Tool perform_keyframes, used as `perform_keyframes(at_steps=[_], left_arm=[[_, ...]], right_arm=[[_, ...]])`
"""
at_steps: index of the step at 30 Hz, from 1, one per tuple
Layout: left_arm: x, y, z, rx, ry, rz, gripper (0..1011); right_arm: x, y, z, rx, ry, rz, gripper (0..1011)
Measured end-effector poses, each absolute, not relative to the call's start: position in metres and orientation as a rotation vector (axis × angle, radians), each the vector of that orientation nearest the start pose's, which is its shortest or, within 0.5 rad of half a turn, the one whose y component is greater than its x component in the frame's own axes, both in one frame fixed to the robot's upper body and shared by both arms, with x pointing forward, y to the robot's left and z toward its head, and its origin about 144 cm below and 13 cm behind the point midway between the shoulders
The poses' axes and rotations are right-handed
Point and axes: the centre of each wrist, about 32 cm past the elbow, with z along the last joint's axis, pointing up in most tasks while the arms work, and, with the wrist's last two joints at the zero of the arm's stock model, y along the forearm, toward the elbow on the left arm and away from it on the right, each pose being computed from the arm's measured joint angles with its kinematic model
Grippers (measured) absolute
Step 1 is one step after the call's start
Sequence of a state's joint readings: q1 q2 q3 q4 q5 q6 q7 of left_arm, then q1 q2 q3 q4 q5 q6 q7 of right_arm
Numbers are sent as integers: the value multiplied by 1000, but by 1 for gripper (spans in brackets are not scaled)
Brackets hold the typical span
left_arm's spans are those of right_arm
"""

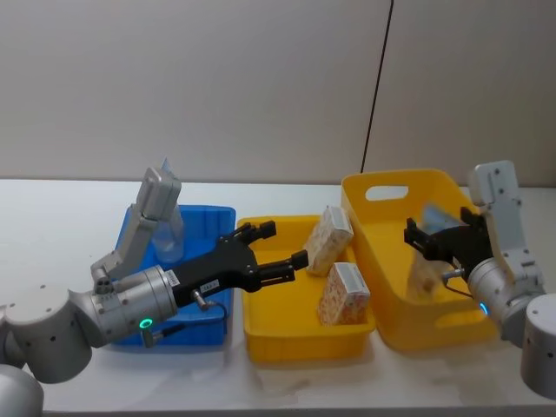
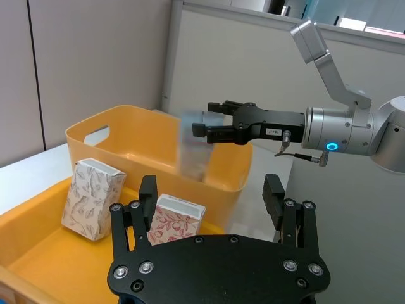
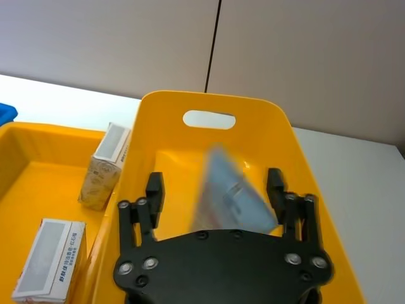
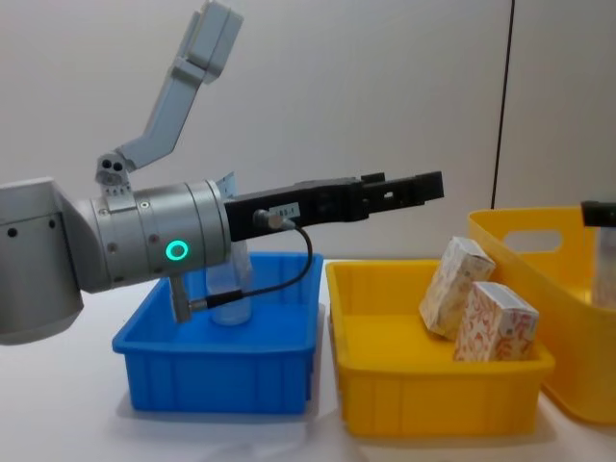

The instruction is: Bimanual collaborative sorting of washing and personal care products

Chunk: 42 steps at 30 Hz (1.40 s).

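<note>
I see a flat white table (image 1: 52, 208) carrying three plastic bins in a row: a shallow blue rectangular bin (image 1: 211, 212) on the robot's left, a shallow yellow rectangular bin (image 1: 304, 344) just beside it, and a deep yellow tub with a handle slot (image 1: 373, 252) on the right.

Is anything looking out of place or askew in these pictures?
The pale blue soft tube hangs tilted between the right gripper's open fingers above the deep yellow plastic bin, seemingly unheld. One floral cream carton leans askew.
</note>
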State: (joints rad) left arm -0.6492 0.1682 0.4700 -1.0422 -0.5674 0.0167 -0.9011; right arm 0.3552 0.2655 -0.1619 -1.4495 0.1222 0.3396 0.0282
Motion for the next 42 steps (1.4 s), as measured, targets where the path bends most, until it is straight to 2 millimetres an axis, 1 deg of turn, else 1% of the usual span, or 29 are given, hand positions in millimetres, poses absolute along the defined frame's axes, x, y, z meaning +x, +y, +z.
perform_keyframes(at_steps=[2, 3, 18, 25, 42], left_arm=[[616, 179, 1215, -146, 77, 360, 1001], [616, 179, 1215, -146, 77, 360, 1001], [616, 179, 1215, -146, 77, 360, 1001], [616, 179, 1215, -146, 77, 360, 1001], [615, 179, 1215, -143, 75, 371, 1002]], right_arm=[[550, -266, 1231, -251, -40, -1460, 996], [550, -266, 1231, -251, -40, -1460, 1004], [550, -266, 1231, -249, -43, -1462, 1004], [549, -266, 1232, -216, -62, -1446, 1004], [538, -268, 1246, 22, -165, -1315, 1004]])
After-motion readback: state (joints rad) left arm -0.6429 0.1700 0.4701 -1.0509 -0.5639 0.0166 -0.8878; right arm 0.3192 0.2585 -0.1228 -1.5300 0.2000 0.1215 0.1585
